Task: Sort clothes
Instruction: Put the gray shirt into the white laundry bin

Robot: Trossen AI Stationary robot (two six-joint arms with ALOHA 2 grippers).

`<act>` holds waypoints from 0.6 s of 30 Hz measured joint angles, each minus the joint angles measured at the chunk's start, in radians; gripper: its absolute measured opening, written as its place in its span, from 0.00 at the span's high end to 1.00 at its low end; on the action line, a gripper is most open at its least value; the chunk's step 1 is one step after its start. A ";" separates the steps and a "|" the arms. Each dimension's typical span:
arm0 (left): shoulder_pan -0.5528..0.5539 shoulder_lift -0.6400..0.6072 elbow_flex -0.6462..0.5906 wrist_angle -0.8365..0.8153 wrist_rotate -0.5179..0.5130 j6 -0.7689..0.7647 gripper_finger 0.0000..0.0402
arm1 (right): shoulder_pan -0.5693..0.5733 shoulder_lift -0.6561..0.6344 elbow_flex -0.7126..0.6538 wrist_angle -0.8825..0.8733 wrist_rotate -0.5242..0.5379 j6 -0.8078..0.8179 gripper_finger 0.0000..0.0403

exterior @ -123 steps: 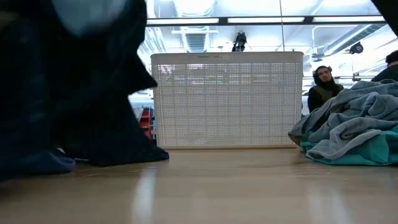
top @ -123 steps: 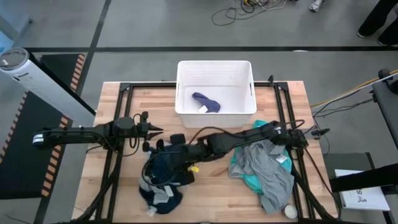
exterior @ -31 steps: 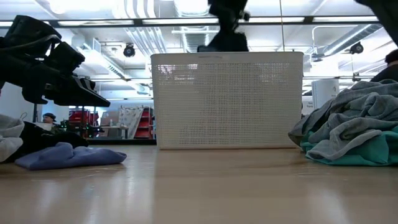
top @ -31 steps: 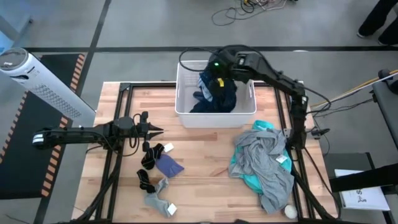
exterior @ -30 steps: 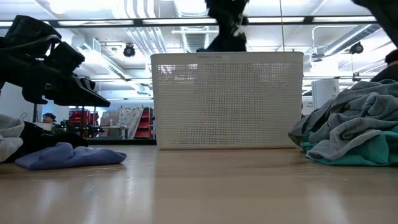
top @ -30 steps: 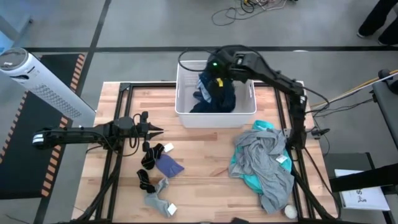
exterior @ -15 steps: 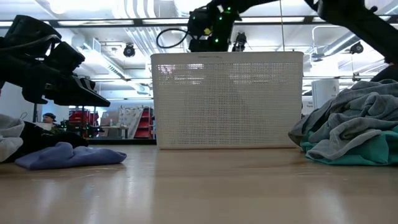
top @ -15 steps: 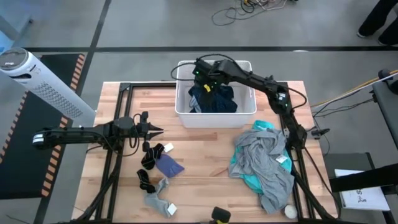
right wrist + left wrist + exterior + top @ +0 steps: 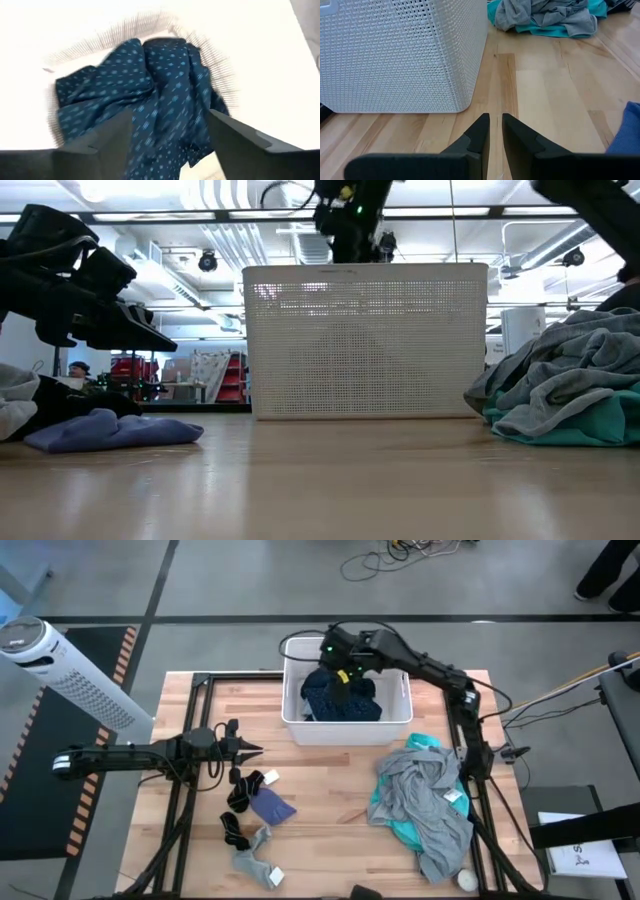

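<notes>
A white ribbed basket (image 9: 395,710) stands at the table's far middle. The navy speckled garment (image 9: 150,85) lies heaped inside it. My right gripper (image 9: 170,145) hangs open just above that heap, touching nothing, and shows over the basket's top in the low view (image 9: 350,220). My left gripper (image 9: 255,748) waits shut at the table's left, pointing at the basket's near left corner (image 9: 460,100). A grey shirt (image 9: 430,800) lies on a teal garment (image 9: 395,830) at the right. A blue-purple cloth (image 9: 270,807), black socks (image 9: 245,788) and a grey sock (image 9: 255,858) lie near the left front.
A small white ball (image 9: 467,880) sits at the table's near right corner. Black frame rails (image 9: 190,790) run along the table's sides. Bare wood (image 9: 330,800) lies between the sock group and the shirt pile. A white tower (image 9: 60,675) stands off the table's left.
My right gripper has opened and let go of the navy garment, which hung from it into the basket and has dropped into a heap on the basket's floor. The gripper came across from the table's left front to over the basket.
</notes>
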 joint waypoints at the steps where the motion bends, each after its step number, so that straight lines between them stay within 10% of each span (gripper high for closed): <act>1: 0.000 0.000 0.000 0.000 0.000 0.000 0.91 | 0.006 -0.018 0.000 0.000 0.000 0.000 0.36; 18: 0.000 0.000 0.000 0.000 0.000 0.000 0.91 | 0.201 -0.262 0.000 -0.288 0.000 0.195 0.56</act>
